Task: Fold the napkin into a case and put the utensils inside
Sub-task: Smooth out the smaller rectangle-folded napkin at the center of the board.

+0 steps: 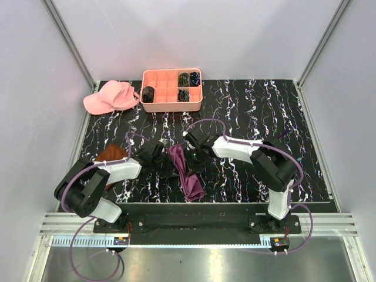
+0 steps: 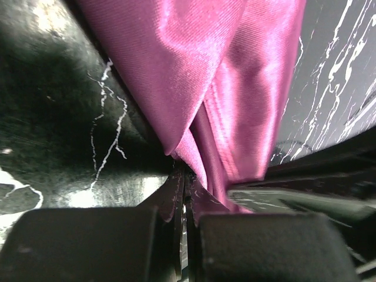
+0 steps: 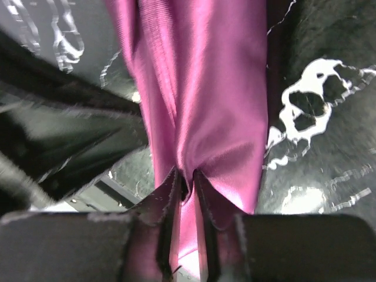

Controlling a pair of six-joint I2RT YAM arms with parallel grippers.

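The magenta-purple napkin [image 1: 191,180] lies bunched into a long, narrow strip near the table's front middle. My left gripper [image 1: 168,163] is at the strip's left side. In the left wrist view this gripper [image 2: 185,174] is shut, with a fold of the napkin [image 2: 223,88] pinched at its tips. My right gripper [image 1: 191,154] is at the strip's right side. Seen from the right wrist, the right gripper [image 3: 187,176] has its jaws drawn close on a puckered fold of the napkin [image 3: 200,88]. The utensils are likely the small purple and teal things at the table's right side.
A rust-brown cloth [image 1: 110,154] lies by the left arm. At the back, a pink cap [image 1: 108,97] sits beside a pink compartment tray [image 1: 157,107] that holds dark coiled bundles [image 1: 188,78]. The table is black marbled [image 1: 252,111], with walls on three sides.
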